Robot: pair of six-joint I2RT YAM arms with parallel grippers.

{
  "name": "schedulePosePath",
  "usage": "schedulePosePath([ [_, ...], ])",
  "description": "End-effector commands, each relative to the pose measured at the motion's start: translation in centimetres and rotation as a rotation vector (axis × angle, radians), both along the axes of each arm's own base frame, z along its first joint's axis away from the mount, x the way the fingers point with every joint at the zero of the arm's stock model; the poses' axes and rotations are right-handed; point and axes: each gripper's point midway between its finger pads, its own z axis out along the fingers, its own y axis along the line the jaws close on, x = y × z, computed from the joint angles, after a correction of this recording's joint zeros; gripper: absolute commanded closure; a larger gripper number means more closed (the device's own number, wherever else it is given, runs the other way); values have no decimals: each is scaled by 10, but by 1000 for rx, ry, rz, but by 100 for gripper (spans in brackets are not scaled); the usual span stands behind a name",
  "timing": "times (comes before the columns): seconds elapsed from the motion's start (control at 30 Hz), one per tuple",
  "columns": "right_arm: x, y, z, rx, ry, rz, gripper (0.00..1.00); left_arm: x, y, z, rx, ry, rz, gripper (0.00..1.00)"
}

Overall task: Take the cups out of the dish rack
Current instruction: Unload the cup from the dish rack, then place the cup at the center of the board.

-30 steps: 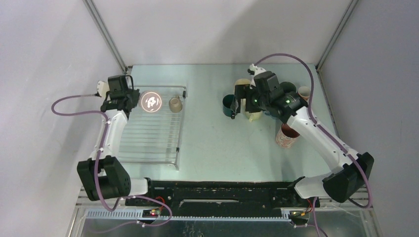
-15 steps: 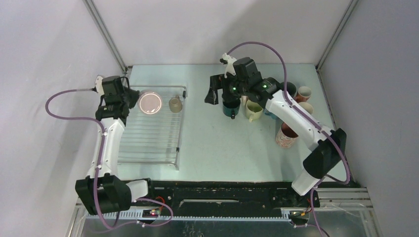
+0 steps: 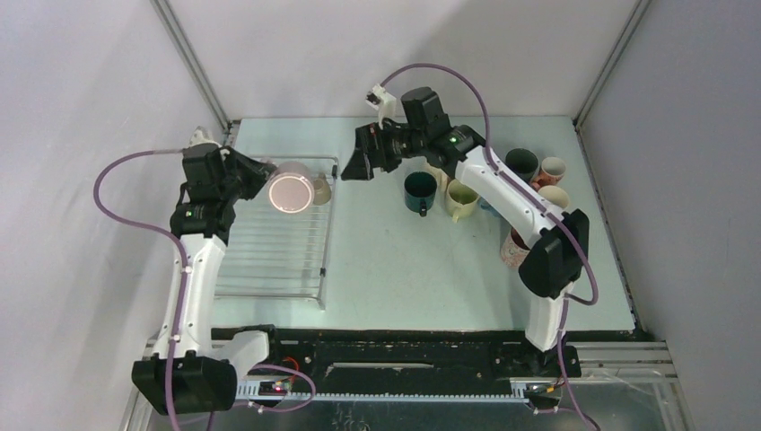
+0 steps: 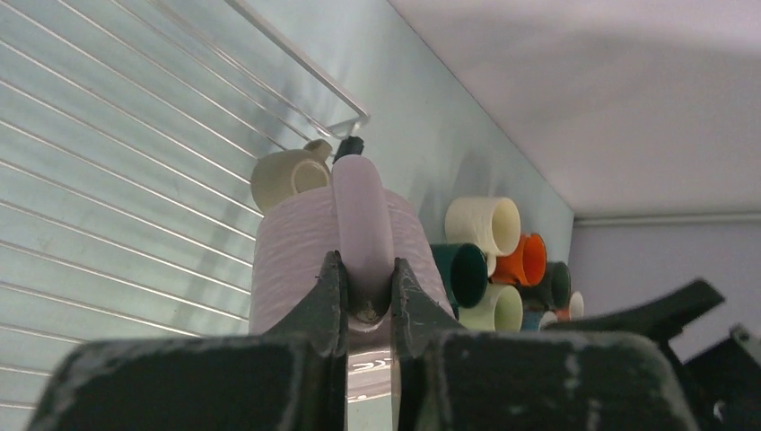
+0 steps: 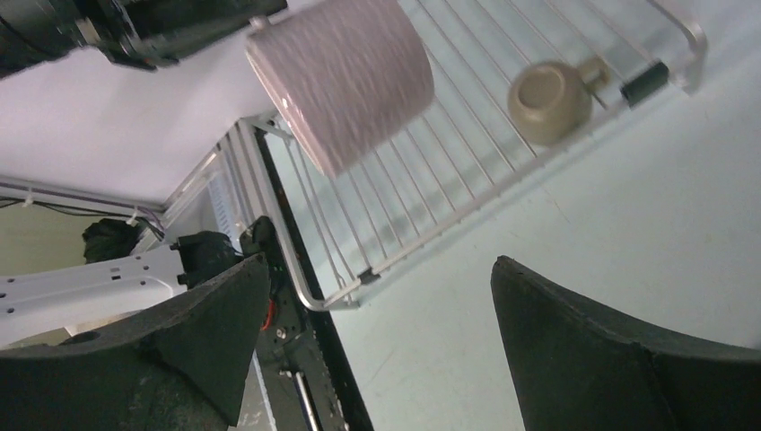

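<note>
My left gripper (image 4: pixel 366 269) is shut on the handle of the lilac-white cup (image 4: pixel 287 260). It holds the cup on its side above the far end of the dish rack (image 3: pixel 269 260). In the top view the cup (image 3: pixel 289 189) hangs beside a small beige cup (image 3: pixel 319 189) that lies in the rack's far right corner. My right gripper (image 3: pixel 359 164) is open and empty, in the air above the table between the rack and the unloaded cups. The right wrist view shows the held cup (image 5: pixel 345 76), the beige cup (image 5: pixel 549 101) and the rack (image 5: pixel 431 206) beyond my right gripper (image 5: pixel 379 262).
A cluster of cups stands on the table at the right: dark green (image 3: pixel 420 189), cream (image 3: pixel 461 197), speckled pink (image 3: pixel 519 247), another dark green (image 3: pixel 522 163) and others at the far right edge. The left wrist view shows an orange cup (image 4: pixel 525 259) among them.
My left gripper has lifted the lilac-white cup and swung it a little right. My right arm has moved left from the cup cluster towards the rack, gripper open.
</note>
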Motion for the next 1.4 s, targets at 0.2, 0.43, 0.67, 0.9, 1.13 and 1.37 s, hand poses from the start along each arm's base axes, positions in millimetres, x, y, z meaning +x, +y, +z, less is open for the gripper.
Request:
schedulePosePath([
  [0.2,7,32,25,142,-21,193,0,-7,-50,50,21,-205,-255,100],
  [0.43,13,23,31,237,55,256,0,-9,-83,61,0,-231,-380,100],
  [0.67,30,9,28,299,123,258,0,-7,-100,68,-33,-258,-443,100],
  [0.9,36,3,12,311,220,258,0,-4,-112,81,-45,-291,-479,100],
  [1.13,37,-2,0,332,314,246,0,0,-121,91,-69,-327,-503,100],
  [1.37,32,-1,-2,373,379,279,0,5,-129,97,-92,-347,-520,100],
])
